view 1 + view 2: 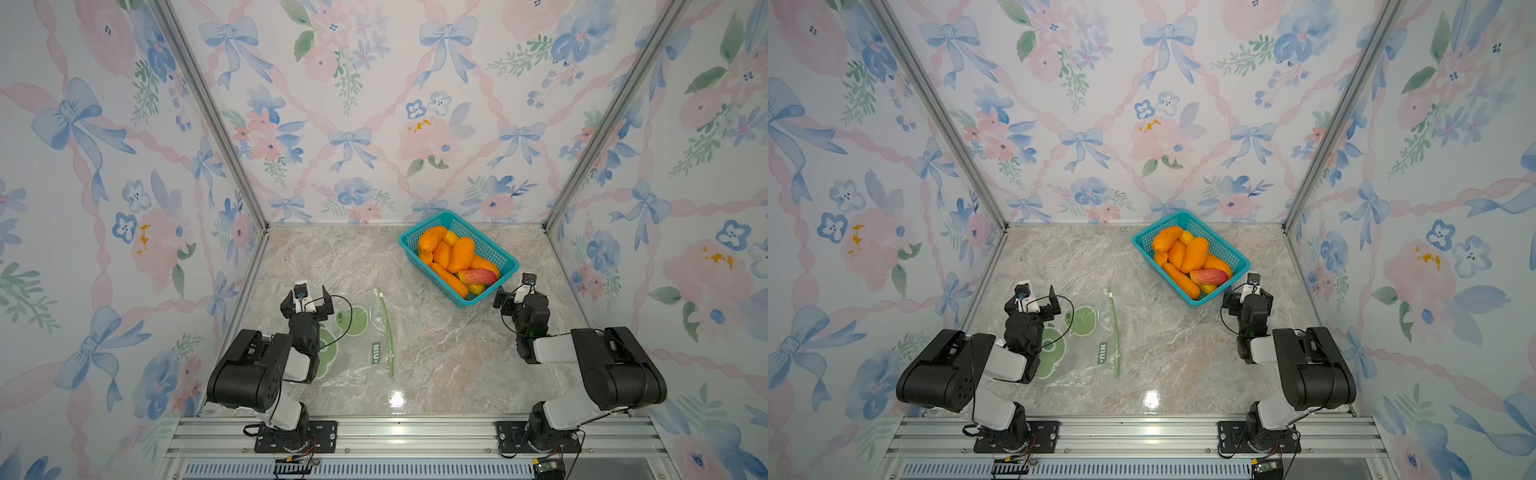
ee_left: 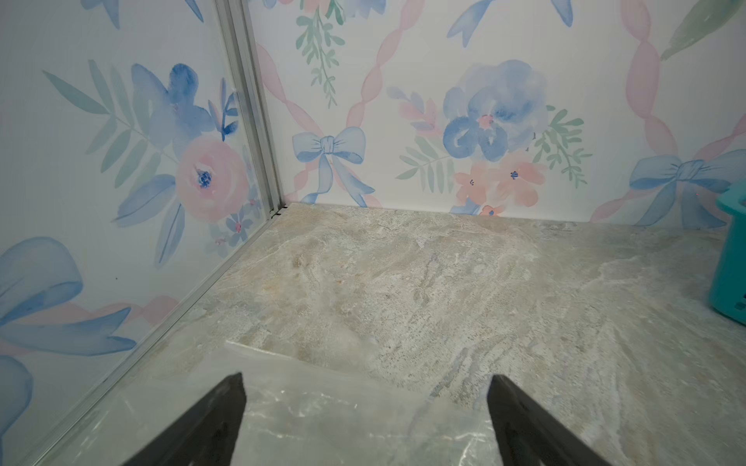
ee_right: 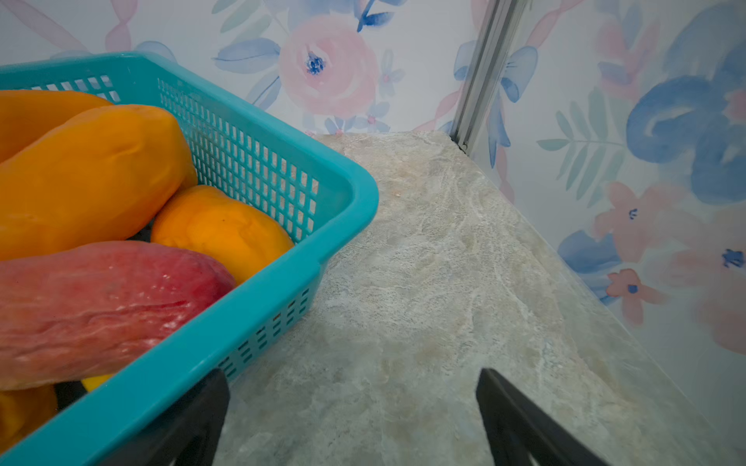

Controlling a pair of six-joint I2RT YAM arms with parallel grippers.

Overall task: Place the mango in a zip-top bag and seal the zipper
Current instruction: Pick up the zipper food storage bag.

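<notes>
Both top views look steeply down from high behind the arms [image 1: 257, 374], sharing the whole table [image 1: 436, 345]. Wrist cameras look forward, low and close: past the left gripper [image 2: 366, 377] to a wall corner [image 2: 278, 207], past the right gripper [image 3: 352, 371] beside the basket [image 3: 355, 193].

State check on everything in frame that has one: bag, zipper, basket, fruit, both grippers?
zip-top bag: lying flat, empty.
zipper: cannot tell whether sealed.
basket: upright, full of fruit.
mangoes: all in the basket, none bagged.
left gripper: open, empty, over the bag.
right gripper: open, empty, beside the basket's near corner.
</notes>
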